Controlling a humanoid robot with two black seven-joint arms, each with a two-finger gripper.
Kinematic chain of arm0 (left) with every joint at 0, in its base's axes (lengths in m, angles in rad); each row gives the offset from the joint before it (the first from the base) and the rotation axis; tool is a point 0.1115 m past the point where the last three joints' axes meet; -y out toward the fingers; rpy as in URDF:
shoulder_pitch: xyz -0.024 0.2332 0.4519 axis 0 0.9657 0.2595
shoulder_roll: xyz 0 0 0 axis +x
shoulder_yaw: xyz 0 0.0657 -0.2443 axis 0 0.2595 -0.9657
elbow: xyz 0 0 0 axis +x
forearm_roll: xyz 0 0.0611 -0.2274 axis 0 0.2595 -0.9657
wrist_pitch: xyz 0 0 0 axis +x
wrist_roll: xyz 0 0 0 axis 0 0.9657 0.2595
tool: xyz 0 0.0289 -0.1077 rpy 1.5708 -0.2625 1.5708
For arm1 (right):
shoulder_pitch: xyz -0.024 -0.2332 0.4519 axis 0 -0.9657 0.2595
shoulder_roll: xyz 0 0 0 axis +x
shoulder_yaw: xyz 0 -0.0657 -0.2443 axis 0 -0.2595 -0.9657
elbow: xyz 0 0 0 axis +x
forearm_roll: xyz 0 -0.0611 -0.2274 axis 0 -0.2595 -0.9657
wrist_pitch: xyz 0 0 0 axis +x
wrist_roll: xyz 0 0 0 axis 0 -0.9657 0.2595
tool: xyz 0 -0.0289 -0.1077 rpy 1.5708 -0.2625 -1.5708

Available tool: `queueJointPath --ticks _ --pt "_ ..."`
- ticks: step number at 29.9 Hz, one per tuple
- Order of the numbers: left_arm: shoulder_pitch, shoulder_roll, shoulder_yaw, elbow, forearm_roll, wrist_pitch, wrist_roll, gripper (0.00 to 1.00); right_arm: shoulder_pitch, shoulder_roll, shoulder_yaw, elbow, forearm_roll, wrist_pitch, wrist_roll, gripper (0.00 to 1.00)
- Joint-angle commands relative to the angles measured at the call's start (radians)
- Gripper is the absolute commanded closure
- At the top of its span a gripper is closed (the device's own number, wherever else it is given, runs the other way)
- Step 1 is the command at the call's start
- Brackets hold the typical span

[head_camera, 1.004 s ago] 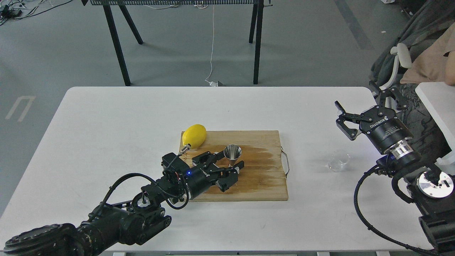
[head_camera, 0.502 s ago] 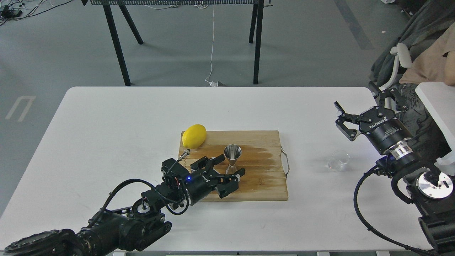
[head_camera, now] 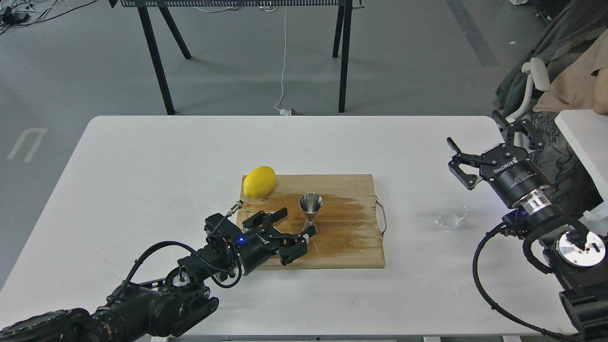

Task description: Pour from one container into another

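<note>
Jigger (head_camera: pixel 310 207) upright on cutting board (head_camera: pixel 351 247), beside spread, empty left gripper (head_camera: pixel 297 222); glass cup (head_camera: pixel 451 214) near spread, empty right gripper (head_camera: pixel 476 134)

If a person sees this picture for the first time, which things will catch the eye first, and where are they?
The bright yellow lemon stands out at once, at the far left corner of the wooden cutting board in the middle of the white table. Near it, the shiny steel jigger stands upright on the board, with the open left gripper just beside it. The open right gripper hovers beyond the clear glass cup on the right.
</note>
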Motion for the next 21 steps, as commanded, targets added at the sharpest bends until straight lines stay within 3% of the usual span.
queueJointPath --ticks 1,10,20,21 --pt "0.007 0.019 -0.003 -0.026 0.0 0.0 0.0 0.01 0.004 0.0 0.0 -0.002 0.0 0.0 0.0 0.01" --pt "0.04 0.192 -0.005 -0.185 -0.047 0.0 0.0 0.01 0.004 0.002 0.0 -0.002 0.0 0.0 0.0 0.01" --pt "0.028 0.625 -0.006 -0.504 -0.547 0.0 0.0 0.01 0.007 0.002 -0.001 0.003 -0.002 0.0 0.0 0.01" --pt "0.026 0.663 -0.014 -0.518 -0.608 -0.039 0.0 0.01 0.008 0.003 -0.001 0.004 -0.002 0.0 0.0 0.01"
